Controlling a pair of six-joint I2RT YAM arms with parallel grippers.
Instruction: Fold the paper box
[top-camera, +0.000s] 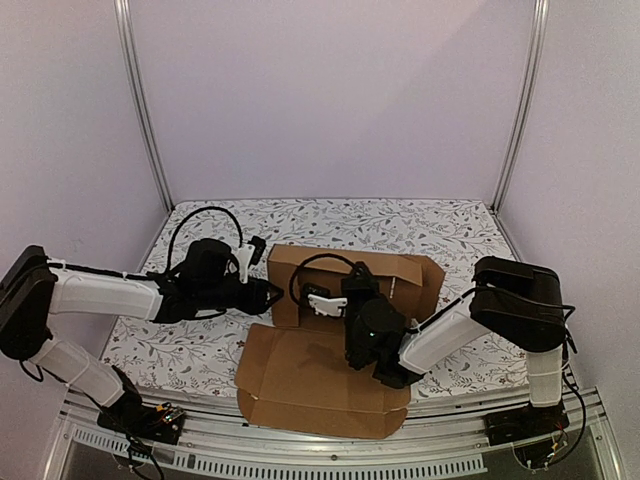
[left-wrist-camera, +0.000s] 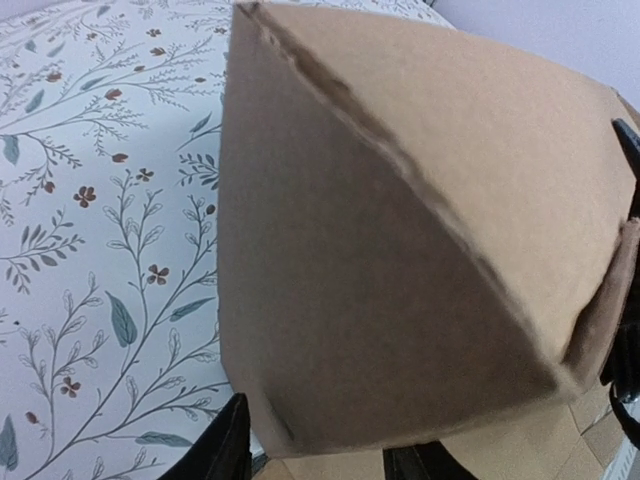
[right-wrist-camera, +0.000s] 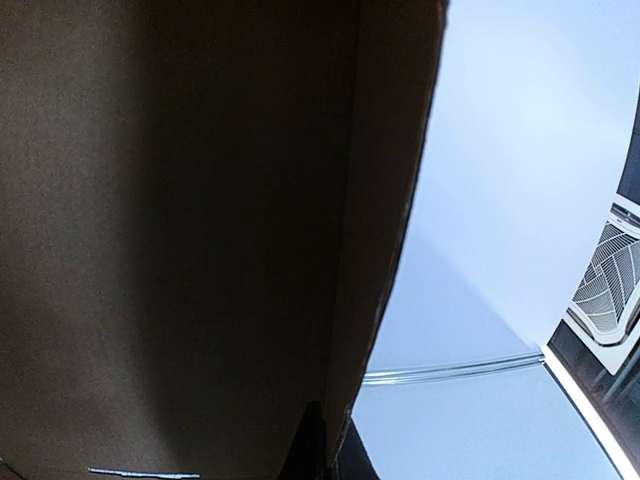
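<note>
The left gripper (top-camera: 268, 293) stands spread at the raised left corner of the box, and in its own wrist view that corner sits in the gap between the fingers (left-wrist-camera: 232, 448); I cannot tell whether either pad touches it. The right gripper (top-camera: 340, 295) is pressed together, and its wrist view shows the edge of a cardboard wall running straight down into its fingertips (right-wrist-camera: 322, 452), so it appears to pinch that wall. The white table with a floral leaf print (top-camera: 200, 345) fills the middle of the overhead view. The plain brown corrugated cardboard paper box (top-camera: 310, 385) lies at lower centre. Its broad flat panel is spread toward the bottom of the frame, and its standing walls rise just behind, between the two grippers. The step in hand looks like raising and squaring the side walls. To do it well, the right gripper should hold its wall upright while the left one pushes the corner inward along the crease, not across it, so the board bends at the score. The flat panel's front edge reaches the metal rail (top-camera: 330, 445) at the bottom. Open tabletop lies to the upper left and upper right.
</note>
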